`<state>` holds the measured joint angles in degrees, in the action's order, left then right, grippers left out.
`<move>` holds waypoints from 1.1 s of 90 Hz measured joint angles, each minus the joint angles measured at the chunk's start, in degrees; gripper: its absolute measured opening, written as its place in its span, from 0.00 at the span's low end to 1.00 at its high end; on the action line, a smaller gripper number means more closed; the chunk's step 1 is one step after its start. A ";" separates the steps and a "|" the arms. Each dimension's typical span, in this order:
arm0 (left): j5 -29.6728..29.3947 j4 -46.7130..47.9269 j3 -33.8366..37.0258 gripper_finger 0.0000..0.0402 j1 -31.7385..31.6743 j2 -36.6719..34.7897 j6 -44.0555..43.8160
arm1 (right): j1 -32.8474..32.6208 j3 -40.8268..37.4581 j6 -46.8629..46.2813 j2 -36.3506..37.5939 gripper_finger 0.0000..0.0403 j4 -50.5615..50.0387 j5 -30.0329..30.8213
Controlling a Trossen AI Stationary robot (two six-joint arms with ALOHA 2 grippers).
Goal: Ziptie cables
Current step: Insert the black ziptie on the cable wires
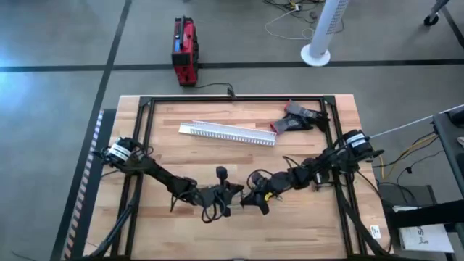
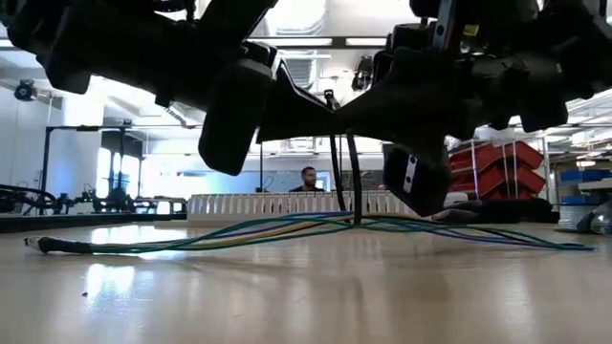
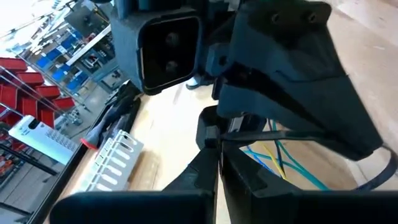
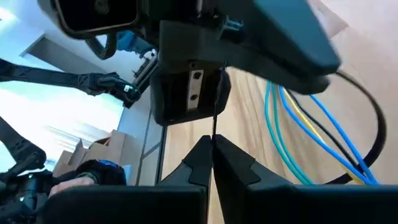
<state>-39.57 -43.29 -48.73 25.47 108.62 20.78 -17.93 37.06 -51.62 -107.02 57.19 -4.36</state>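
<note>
The cables [image 2: 316, 229] lie flat along the tabletop in the low view, their long axis across the picture, fanning out under my grippers — the ziptie [image 2: 355, 177] stands upright over their middle. From above they are hidden beneath my left gripper [image 1: 226, 192] and right gripper [image 1: 254, 197], which meet near the table's front. My left wrist view shows my fingers [image 3: 205, 134] pinched on the ziptie; my right wrist view shows mine narrowed on its thin strip.

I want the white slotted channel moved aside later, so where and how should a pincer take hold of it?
Probably at mid-length, coming straight down from above. The white slotted channel lies flat on the table, long and narrow, slightly skewed, with bare wood on both long sides, so fingers set across its narrow width should fit. Both the left pincer and right pincer are busy nearer the front.
</note>
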 joint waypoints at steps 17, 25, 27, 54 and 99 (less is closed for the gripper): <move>0.00 0.20 0.00 0.00 0.00 0.00 0.17 | 0.11 0.00 0.14 0.00 0.00 0.11 -0.02; -0.02 0.22 0.00 0.00 0.00 0.00 0.17 | 0.22 0.00 0.13 0.00 0.00 0.20 -0.02; -0.05 0.22 0.00 0.00 0.00 0.00 0.23 | 0.25 0.00 0.09 0.00 0.00 0.22 -0.02; -0.59 0.64 0.00 0.00 -0.02 0.00 0.85 | 1.38 0.00 -2.88 0.00 0.00 0.15 0.86; -4.50 2.60 0.00 0.00 0.11 0.00 2.77 | 2.42 0.00 -6.82 0.00 0.00 0.52 1.35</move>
<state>-44.07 -40.69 -48.73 25.58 108.62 23.55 -15.51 37.06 -58.44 -107.02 57.71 -3.01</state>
